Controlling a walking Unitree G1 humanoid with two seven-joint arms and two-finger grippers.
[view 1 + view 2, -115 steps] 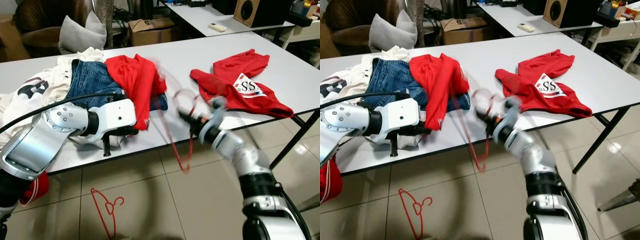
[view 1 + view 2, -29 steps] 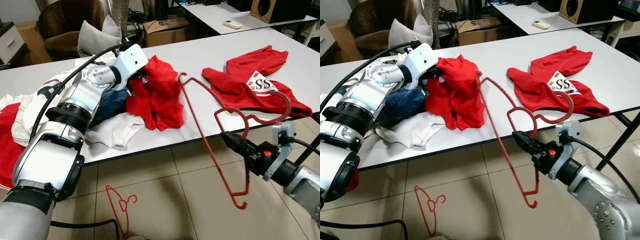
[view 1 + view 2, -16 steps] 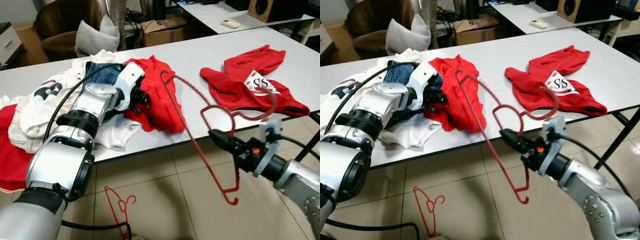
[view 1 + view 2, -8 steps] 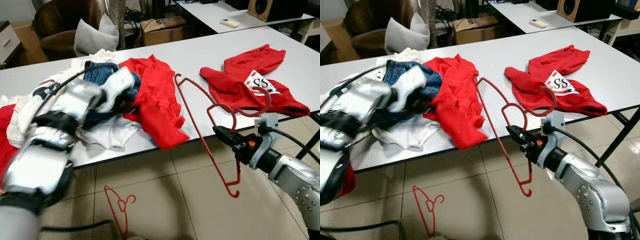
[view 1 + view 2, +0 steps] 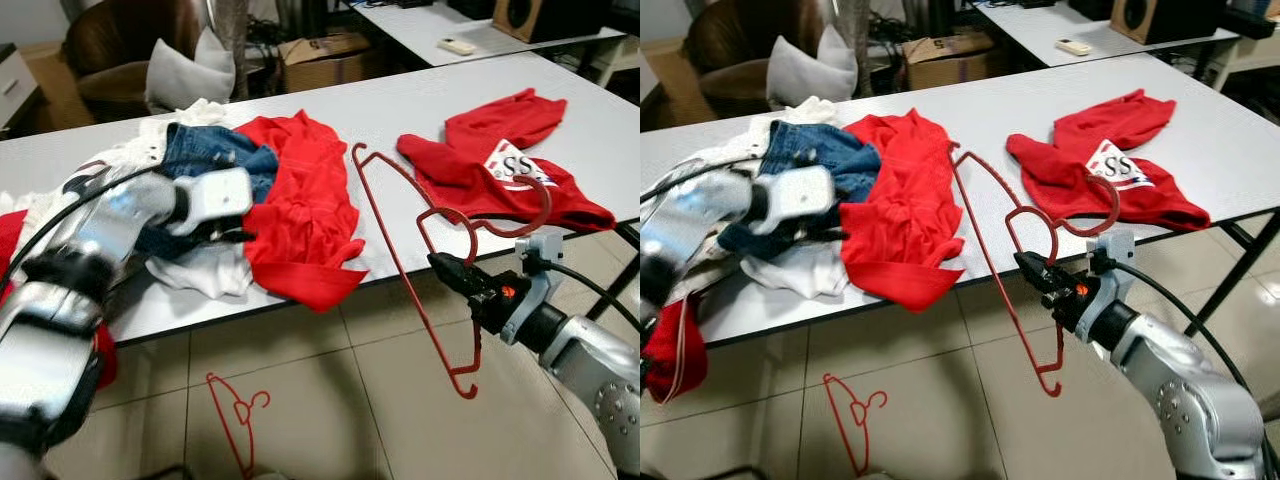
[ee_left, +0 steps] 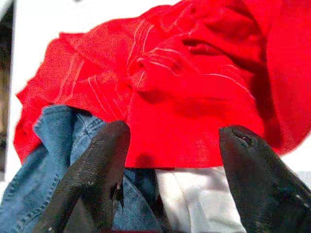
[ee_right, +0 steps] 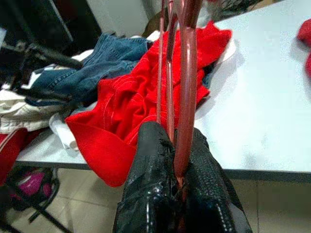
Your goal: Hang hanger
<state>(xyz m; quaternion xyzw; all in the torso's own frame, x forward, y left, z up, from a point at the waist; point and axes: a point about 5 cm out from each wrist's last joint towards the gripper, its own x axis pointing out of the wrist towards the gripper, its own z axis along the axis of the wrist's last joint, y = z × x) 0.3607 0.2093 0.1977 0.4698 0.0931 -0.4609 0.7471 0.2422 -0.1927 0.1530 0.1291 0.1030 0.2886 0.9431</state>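
The red hanger [image 5: 420,260] is held in the air off the near edge of the white surface [image 5: 400,110], tilted, its hook curling up near the red printed shirt [image 5: 500,170] and its lower end hanging over the tiled floor [image 5: 330,400]. The right claw [image 5: 447,271] is clenched on the hanger's wire, which runs up between the two black fingers [image 7: 150,194] in the right wrist view. Left of the hanger, a red garment [image 5: 305,215] droops over the surface's edge, next to blue jeans [image 5: 205,150] and white clothing [image 5: 210,270]. The left claw [image 6: 167,160] sits at this pile, fingers spread apart over the red cloth and denim. A second red hanger [image 5: 235,420] lies on the floor below.
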